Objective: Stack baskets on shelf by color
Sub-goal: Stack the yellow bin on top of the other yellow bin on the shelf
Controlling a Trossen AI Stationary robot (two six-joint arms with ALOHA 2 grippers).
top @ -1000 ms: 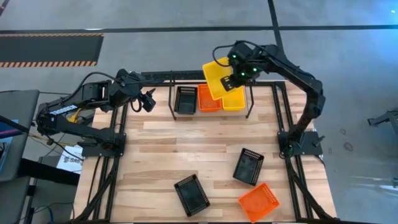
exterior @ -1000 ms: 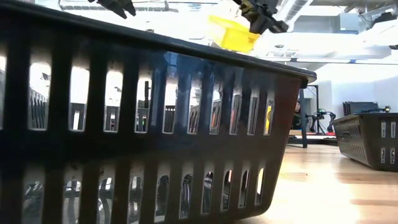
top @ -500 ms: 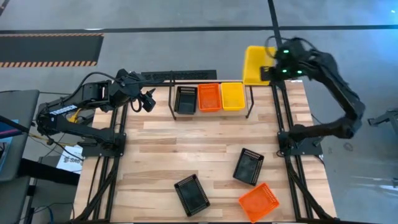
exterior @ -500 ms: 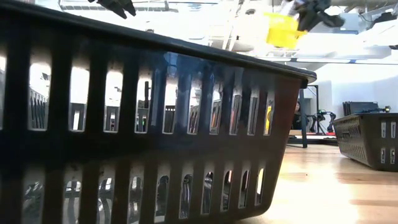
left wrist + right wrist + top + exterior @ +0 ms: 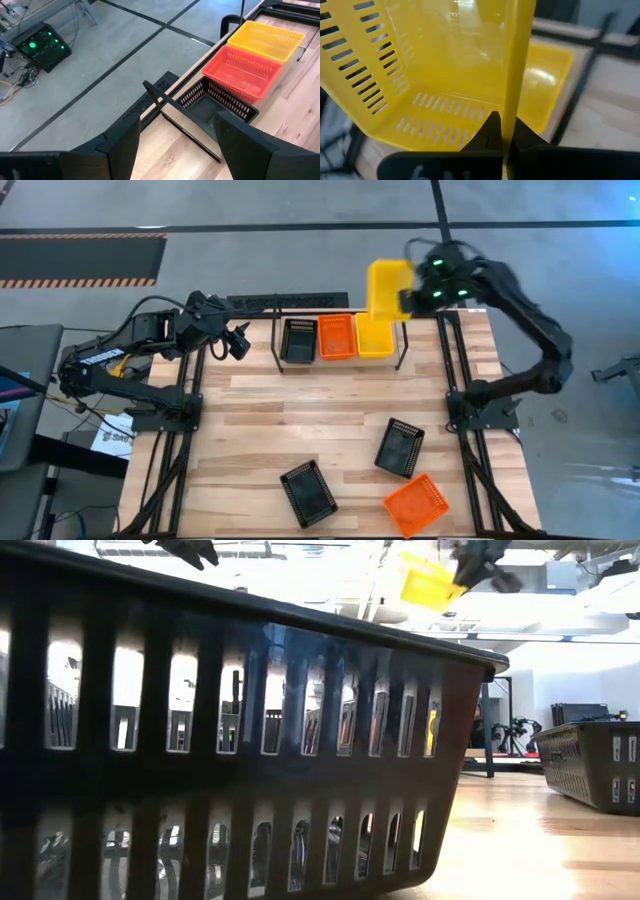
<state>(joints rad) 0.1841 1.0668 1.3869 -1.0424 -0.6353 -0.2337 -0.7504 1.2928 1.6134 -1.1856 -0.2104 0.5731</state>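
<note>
Yellow basket (image 5: pixel 388 287) in right claw (image 5: pixel 407 300) (above shelf (image 5: pixel 340 337))

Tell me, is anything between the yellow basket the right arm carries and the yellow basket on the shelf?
Nothing visible. The right end effector holds the carried yellow basket by its wall, in the air behind the shelf. The yellow basket on the shelf lies open on top, beside the orange basket.
</note>
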